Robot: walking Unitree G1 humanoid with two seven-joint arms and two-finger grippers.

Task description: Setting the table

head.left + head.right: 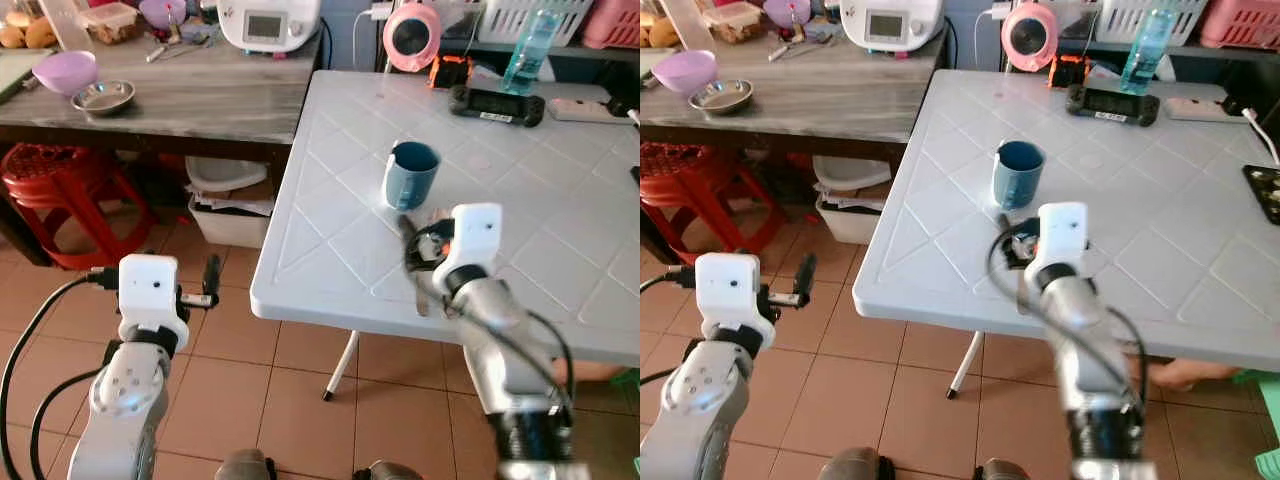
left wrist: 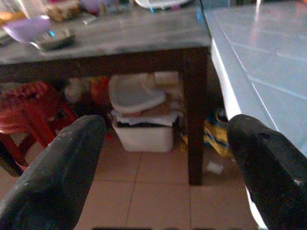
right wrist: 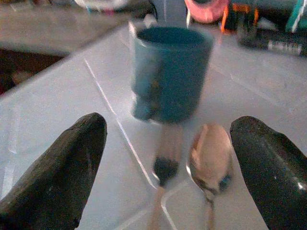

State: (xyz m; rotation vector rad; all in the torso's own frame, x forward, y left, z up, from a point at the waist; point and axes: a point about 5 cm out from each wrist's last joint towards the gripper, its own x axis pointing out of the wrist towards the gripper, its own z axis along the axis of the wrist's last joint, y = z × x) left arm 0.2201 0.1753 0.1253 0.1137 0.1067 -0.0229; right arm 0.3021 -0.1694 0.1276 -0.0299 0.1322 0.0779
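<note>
Fingers of my right gripper (image 3: 165, 163) stand spread wide over the white table (image 1: 560, 250), released and grasping nothing. Between them, on the tabletop, I see two pieces of cutlery lying side by side: a spoon (image 3: 210, 154) with its shiny bowl facing up, and next to it a second utensil (image 3: 166, 158) too blurred for me to name. Just beyond their tips stands a blue cup (image 1: 411, 173), upright, matte and dark inside, with a small lump low on its side that may be a handle; I cannot tell whether the cutlery touches it. From the head views the cup sits near the table's front-left part, close ahead of my right wrist. My left gripper (image 2: 168, 163) hangs off the table's left edge above the tiled floor (image 1: 230, 340), its fingers also wide apart and empty. Further out, along the table's far edge, I see a pink round gadget (image 1: 411, 36), a black handheld device (image 1: 497, 104) and a clear bottle (image 1: 527, 50). To the left stands a wooden table (image 1: 190, 100) carrying a purple bowl (image 1: 66, 72) and a metal dish (image 1: 103, 96), with a red stool (image 1: 55, 195) under it.
</note>
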